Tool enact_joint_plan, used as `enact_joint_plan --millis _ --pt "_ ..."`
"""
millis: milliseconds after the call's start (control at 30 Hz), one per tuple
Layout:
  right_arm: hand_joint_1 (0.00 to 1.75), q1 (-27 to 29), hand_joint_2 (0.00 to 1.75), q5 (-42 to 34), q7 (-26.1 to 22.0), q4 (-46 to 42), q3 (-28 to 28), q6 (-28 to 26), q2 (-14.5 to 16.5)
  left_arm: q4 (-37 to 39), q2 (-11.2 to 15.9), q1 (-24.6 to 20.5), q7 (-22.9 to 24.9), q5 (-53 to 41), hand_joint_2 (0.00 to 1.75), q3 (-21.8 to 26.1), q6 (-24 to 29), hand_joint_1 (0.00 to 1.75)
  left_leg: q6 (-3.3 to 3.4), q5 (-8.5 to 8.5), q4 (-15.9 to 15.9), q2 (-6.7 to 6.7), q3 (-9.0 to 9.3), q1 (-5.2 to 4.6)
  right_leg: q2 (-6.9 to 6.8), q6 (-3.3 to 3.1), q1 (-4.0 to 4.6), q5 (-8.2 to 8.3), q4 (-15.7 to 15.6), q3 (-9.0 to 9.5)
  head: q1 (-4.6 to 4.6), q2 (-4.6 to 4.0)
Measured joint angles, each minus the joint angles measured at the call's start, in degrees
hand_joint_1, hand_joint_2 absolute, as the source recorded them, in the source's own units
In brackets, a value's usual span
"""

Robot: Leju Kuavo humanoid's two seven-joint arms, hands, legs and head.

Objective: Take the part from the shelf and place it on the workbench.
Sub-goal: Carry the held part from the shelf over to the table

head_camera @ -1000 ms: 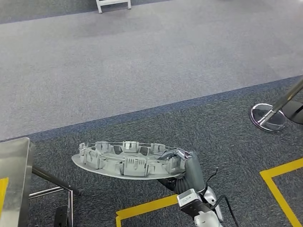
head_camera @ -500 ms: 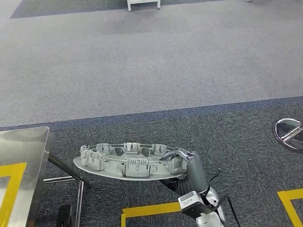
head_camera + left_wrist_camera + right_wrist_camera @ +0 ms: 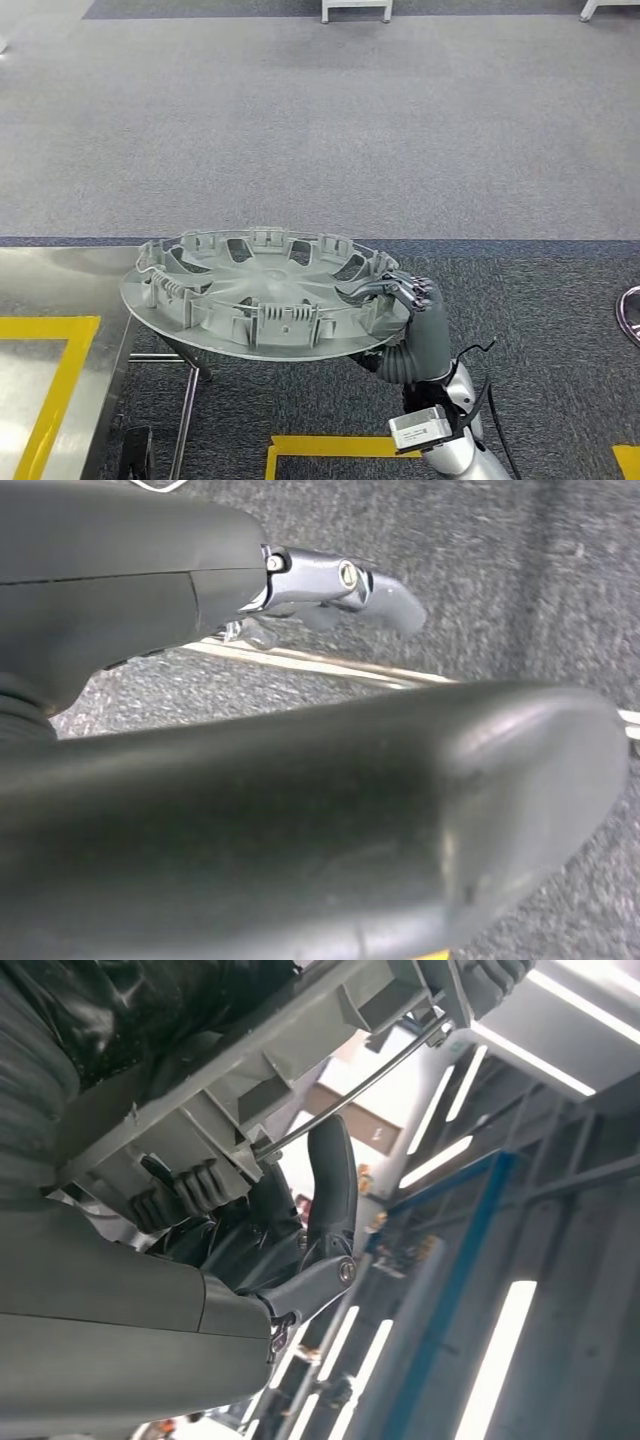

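The part (image 3: pixel 264 295) is a large round grey plastic wheel cover, ribbed side up, held about level. My right hand (image 3: pixel 419 335) grips its right rim, fingers hooked over the edge. The part's left edge overlaps the far right corner of the steel workbench (image 3: pixel 83 290), which has yellow tape on it; I cannot tell how high above it the part is. In the right wrist view the hand's dark fingers (image 3: pixel 332 1175) curl onto the part's ribbed upper side. My left hand (image 3: pixel 340 780) hangs over grey carpet, thumb and fingers (image 3: pixel 332 580) apart, holding nothing.
Dark carpet with yellow floor tape (image 3: pixel 332 445) lies under the part. A chrome stand base (image 3: pixel 630 315) sits at the right edge. White furniture legs (image 3: pixel 355 12) stand far off on the lighter carpet. The bench's metal legs (image 3: pixel 185 420) are below its corner.
The whole view has swung left, bringing the workbench further in. The part, still gripped by my right hand, now sits higher in view and overlaps the bench corner.
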Motion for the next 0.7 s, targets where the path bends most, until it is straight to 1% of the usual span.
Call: enact_joint_plan --millis 33,67,100,133,167,200,233,267,300,333,367,400,433,467,500,533,567,600,633,667,700 --pt "1.75 -0.5 1.75 0.1 0.1 -0.4 0.3 -0.1 -0.1 0.0 0.0 -0.1 0.1 0.0 0.0 -0.1 0.0 0.0 0.34 0.13 -0.3 -0.45 0.19 0.12 0.85 0.17 -0.08 -0.91 1.3 -0.59 0.07 0.0" --pt "1.75 -0.9 1.75 0.2 0.1 -0.8 0.6 -0.1 -0.1 0.0 0.0 -0.2 0.1 0.0 0.0 -0.3 0.0 0.0 0.67 0.25 -0.5 -0.91 0.38 0.25 1.94 0.27 -0.13 -2.33 3.8 -1.84 0.18 0.01" --pt "1.75 -1.4 1.75 0.3 0.1 -1.0 0.9 -0.1 -0.2 0.0 -0.1 -0.4 0.2 -0.1 0.0 -0.4 0.0 0.0 0.88 0.24 -0.5 -1.38 0.42 0.2 2.96 0.26 -0.12 -3.99 7.5 -3.58 0.33 0.01" --pt "1.75 -1.7 1.75 0.4 0.1 -1.1 1.3 -0.1 -0.3 0.0 -0.1 -0.5 0.3 -0.1 0.0 -0.6 0.0 0.0 1.04 0.22 -0.5 -1.88 0.43 0.17 3.43 0.27 -0.08 -5.46 11.4 -5.65 0.42 0.01" --pt "1.75 -2.0 1.75 0.5 0.2 -1.2 1.8 -0.1 -0.4 0.0 -0.2 -0.5 0.4 -0.1 0.0 -0.7 0.0 0.0 1.12 0.21 -0.5 -2.45 0.47 0.14 3.64 0.3 -0.06 -6.15 14.5 -7.49 0.48 0.01" --pt "1.75 -2.3 1.75 0.6 0.4 -1.2 2.2 -0.1 -0.5 0.0 -0.3 -0.6 0.5 -0.1 0.0 -0.7 0.0 0.0 1.15 0.17 -0.4 -3.04 0.51 0.13 3.72 0.33 -0.05 -5.8 15.8 -8.56 0.51 0.01" --pt "1.75 -2.6 1.75 0.9 0.6 -1.2 2.8 0.0 -0.5 0.0 -0.3 -0.6 0.6 -0.1 0.0 -0.8 0.0 0.0 1.11 0.11 -0.4 -3.67 0.58 0.16 3.78 0.32 -0.07 -4.31 14.8 -8.55 0.52 0.0" --pt "1.75 -2.9 1.75 1.1 0.9 -1.2 3.4 0.2 -0.6 0.0 -0.3 -0.6 0.7 -0.1 0.0 -0.8 0.0 0.0 1.0 0.0 -0.2 -4.31 0.65 0.21 4.01 0.3 -0.13 -2.04 11.9 -7.59 0.54 0.0" --pt "1.75 -3.4 1.75 1.4 1.1 -1.2 4.1 0.5 -0.7 0.0 -0.4 -0.6 0.7 -0.1 0.0 -0.8 0.1 0.0 0.81 -0.18 0.0 -4.88 0.65 0.29 4.81 0.29 -0.28 0.09 8.1 -6.11 0.57 -0.01" --pt "1.75 -3.9 1.75 1.8 1.4 -1.1 4.8 0.7 -0.7 0.0 -0.4 -0.7 0.7 -0.1 0.0 -0.9 0.1 0.0 0.54 -0.41 0.3 -5.43 0.5 0.29 5.78 0.27 -0.44 1.52 4.6 -4.47 0.59 -0.01" --pt "1.75 -4.4 1.75 2.1 1.6 -1.1 5.6 0.9 -0.7 0.0 -0.5 -0.8 0.8 -0.1 0.0 -0.9 0.1 0.0 0.22 -0.53 0.6 -5.92 0.24 0.32 6.59 0.16 -0.53 2.18 2.3 -3.32 0.59 0.0" --pt "1.75 -4.9 1.75 2.5 1.8 -1.0 6.4 0.9 -0.7 0.0 -0.5 -0.9 0.8 -0.1 0.0 -1.0 0.1 0.0 -0.07 -0.56 0.8 -6.34 -0.05 0.37 7.14 0.01 -0.53 2.14 1.1 -2.7 0.58 0.01" --pt "1.75 -5.3 1.75 2.9 2.1 -0.7 7.4 0.9 -0.7 0.0 -0.5 -1.0 0.8 -0.1 0.0 -1.0 0.1 0.0 -0.38 -0.49 0.9 -6.74 -0.28 0.43 7.07 -0.24 -0.42 1.94 0.8 -2.42 0.58 0.01" --pt "1.75 -5.7 1.75 3.3 2.4 -0.5 8.4 1.0 -0.7 0.0 -0.5 -1.0 0.8 -0.1 0.0 -1.1 0.2 0.0 -0.66 -0.47 0.9 -7.07 -0.42 0.55 6.65 -0.58 -0.4 1.96 0.7 -2.4 0.57 0.02" --pt "1.75 -6.1 1.75 3.6 2.7 -0.1 9.4 0.9 -0.7 0.0 -0.5 -0.9 0.8 -0.1 0.0 -1.2 0.2 0.0 -0.92 -0.68 1.1 -6.78 -0.55 0.58 6.23 -0.89 -0.42 1.99 0.5 -2.23 0.52 0.02" --pt "1.75 -6.5 1.75 4.0 2.9 0.2 10.5 0.9 -0.7 0.0 -0.5 -1.0 0.9 -0.2 0.0 -1.3 0.2 0.0 -1.24 -1.34 2.2 -6.0 -1.0 0.57 5.71 -1.28 -0.46 1.99 0.3 -2.0 0.34 0.02" --pt "1.75 -6.9 1.75 4.3 3.1 0.5 11.4 0.9 -0.7 0.0 -0.5 -1.1 0.9 -0.2 0.0 -1.4 0.2 0.0 -1.52 -2.5 4.3 -4.95 -1.97 0.57 5.11 -1.59 -0.49 1.97 0.2 -1.75 0.15 0.02" --pt "1.75 -7.3 1.75 4.5 3.3 0.9 12.4 0.8 -0.7 0.0 -0.5 -1.2 1.0 -0.2 0.0 -1.6 0.2 0.0 -1.79 -4.02 7.5 -3.73 -3.45 0.6 4.52 -1.84 -0.37 1.87 0.1 -1.56 -0.03 0.02" --pt "1.75 -7.6 1.75 4.6 3.4 1.2 13.2 0.8 -0.7 0.0 -0.5 -1.3 1.0 -0.2 0.0 -1.8 0.2 0.0 -2.01 -5.65 11.3 -2.98 -5.3 0.69 3.91 -2.04 -0.25 1.76 0.1 -1.43 -0.17 0.02" --pt "1.75 -7.8 1.75 4.7 3.5 1.5 13.9 0.8 -0.7 0.0 -0.5 -1.4 1.1 -0.2 0.0 -1.9 0.2 0.0 -2.15 -6.75 14.5 -2.65 -6.99 0.79 3.3 -2.14 -0.15 1.64 0.1 -1.34 -0.16 0.02" --pt "1.75 -7.9 1.75 4.7 3.6 1.9 14.6 0.8 -0.7 0.0 -0.5 -1.3 1.1 -0.2 0.0 -2.0 0.2 0.0 -2.21 -6.95 16.3 -2.48 -7.98 0.85 2.72 -2.2 -0.06 1.51 0.1 -1.23 -0.17 0.02"
